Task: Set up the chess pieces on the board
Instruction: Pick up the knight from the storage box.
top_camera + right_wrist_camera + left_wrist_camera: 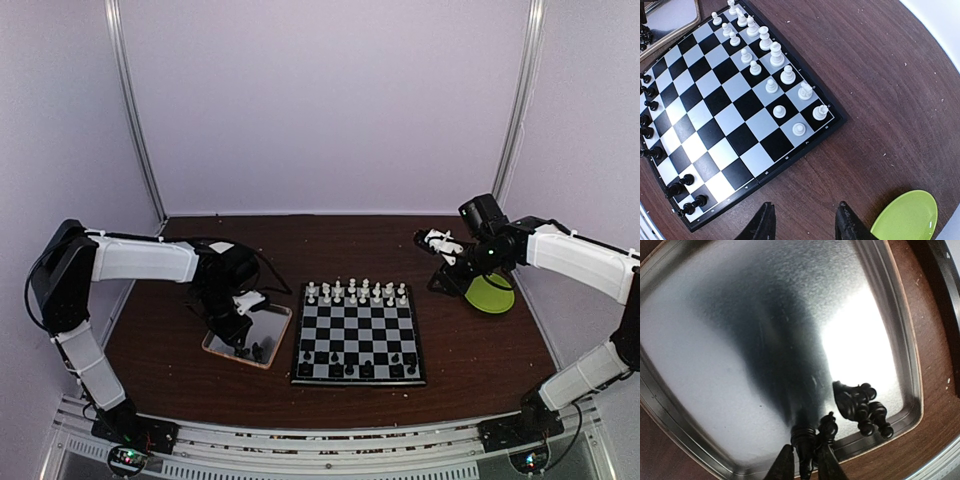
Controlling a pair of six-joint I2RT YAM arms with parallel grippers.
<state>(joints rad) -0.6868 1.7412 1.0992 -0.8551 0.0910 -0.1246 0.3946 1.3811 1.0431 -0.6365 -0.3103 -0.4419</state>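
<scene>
While the white chess pieces (355,292) are standing in two filled ranks along the far edge of the board (358,345), that half of the task is being judged complete. Black pieces (677,188) are occupying only part of the two near ranks, with vacant squares between them, so the black side is being judged unfinished. Several spare black chessmen (862,407) are lying against the rim of the silver tray (912,390), just left of the board. The left hand (805,454) is being held low inside the tray, its fingers (785,467) narrowed on either side of a single black piece (802,437); firm contact cannot be confirmed. The right hand (807,222) is being held partly spread and empty above the surface (880,75), beside the board and near a green dish (905,217).
</scene>
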